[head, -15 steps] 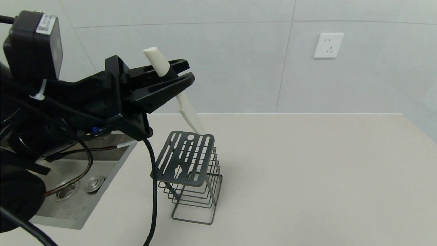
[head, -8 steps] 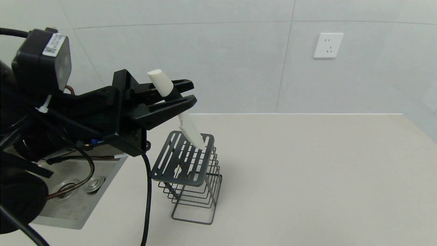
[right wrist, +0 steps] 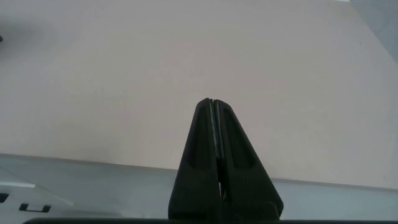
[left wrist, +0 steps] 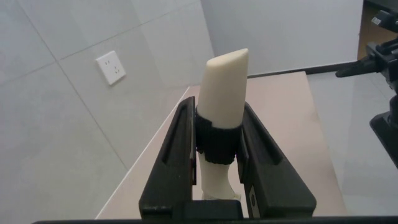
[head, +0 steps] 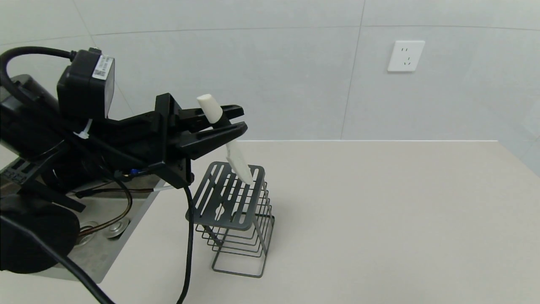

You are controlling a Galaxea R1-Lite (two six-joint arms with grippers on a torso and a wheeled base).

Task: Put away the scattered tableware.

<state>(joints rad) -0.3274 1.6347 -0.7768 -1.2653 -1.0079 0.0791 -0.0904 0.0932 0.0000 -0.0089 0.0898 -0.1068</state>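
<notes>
My left gripper (head: 230,122) is shut on a white knife (head: 237,162), held with the cream handle (head: 209,108) up and the blade pointing down. The blade tip sits at the far right corner of the slotted top plate of a grey wire rack (head: 233,211) on the beige countertop. In the left wrist view the knife handle (left wrist: 222,93) stands clamped between the black fingers (left wrist: 177,149). My right gripper (right wrist: 214,115) is shut with nothing in it, over bare countertop.
A steel sink (head: 90,240) with a drain lies left of the rack. The countertop (head: 379,211) stretches free to the right. A tiled wall with a white socket (head: 406,55) stands behind. A black cable (head: 187,240) hangs beside the rack.
The left arm has lowered and shifted slightly right with the knife, bringing the blade tip down from just above the rack to its top plate.
</notes>
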